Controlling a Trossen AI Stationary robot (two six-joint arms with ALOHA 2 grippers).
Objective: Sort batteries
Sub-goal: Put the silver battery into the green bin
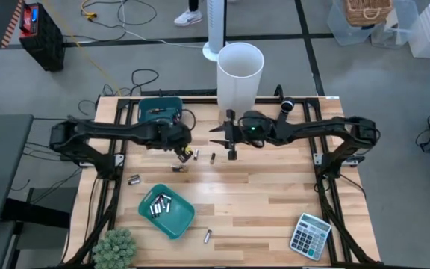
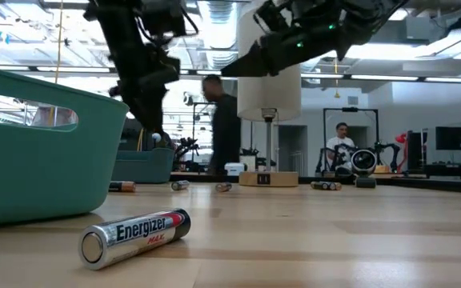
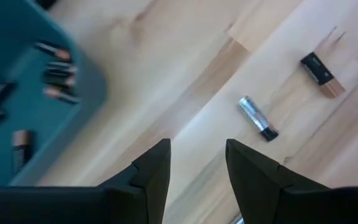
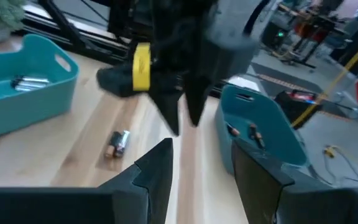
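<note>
The left gripper (image 3: 196,165) hangs with its fingers parted and empty over the wooden surface (image 1: 275,194); a silvery battery (image 3: 258,117) lies just ahead, long axis slanted across their gap. The right gripper (image 1: 226,140), also open, hovers farther off; a person stands beyond.

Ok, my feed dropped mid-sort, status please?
Left gripper open, empty, above loose batteries. Right gripper open, empty, mid-table. Front bin and rear bin hold some cells. Nothing blocking.
</note>
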